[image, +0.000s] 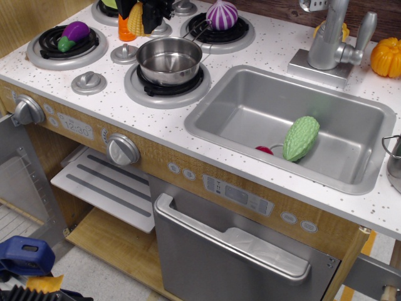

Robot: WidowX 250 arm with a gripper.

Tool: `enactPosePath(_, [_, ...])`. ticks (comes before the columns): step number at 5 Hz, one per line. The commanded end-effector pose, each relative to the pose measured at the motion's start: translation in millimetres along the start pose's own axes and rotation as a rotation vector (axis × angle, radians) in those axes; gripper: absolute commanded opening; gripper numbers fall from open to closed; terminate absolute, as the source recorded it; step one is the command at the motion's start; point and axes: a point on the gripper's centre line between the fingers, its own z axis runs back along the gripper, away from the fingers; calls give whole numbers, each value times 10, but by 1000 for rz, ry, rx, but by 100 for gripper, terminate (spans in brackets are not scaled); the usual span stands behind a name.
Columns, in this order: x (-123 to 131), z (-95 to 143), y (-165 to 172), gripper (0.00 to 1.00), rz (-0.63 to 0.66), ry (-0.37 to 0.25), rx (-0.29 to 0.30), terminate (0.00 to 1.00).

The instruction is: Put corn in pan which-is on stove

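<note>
The shiny steel pan [169,59] sits on the front right burner of the stove [94,103], its handle pointing to the back right. My black gripper [143,21] is at the top edge of the view, above and behind the pan's left side. It is shut on the yellow corn [135,17], which hangs lifted off the stove. Most of the gripper is cut off by the frame edge.
An orange toy [126,31] stands just behind the corn. A purple eggplant [74,32] lies on the left burner and a purple onion [222,14] on the back right burner. The sink [250,100] holds a green gourd [301,138]. A faucet [331,37] and an orange pumpkin [386,56] stand at the back right.
</note>
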Motion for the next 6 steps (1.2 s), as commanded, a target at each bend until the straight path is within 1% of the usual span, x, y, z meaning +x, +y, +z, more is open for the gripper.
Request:
enactPosePath(1, [101,-112,112,100,4,-73,-3,0])
enactPosePath(2, [91,-204,86,100,7,-79,-18,0])
enactPosePath(3, [72,-244,77,100,-4,-83,-48,0])
enactPosePath(4, [74,-243,89,100,-30,-75,-60,0])
enactPosePath(5, [74,-243,89,100,-30,-75,-60,0])
enactPosePath(6, [74,-243,89,100,-30,-75,-60,100])
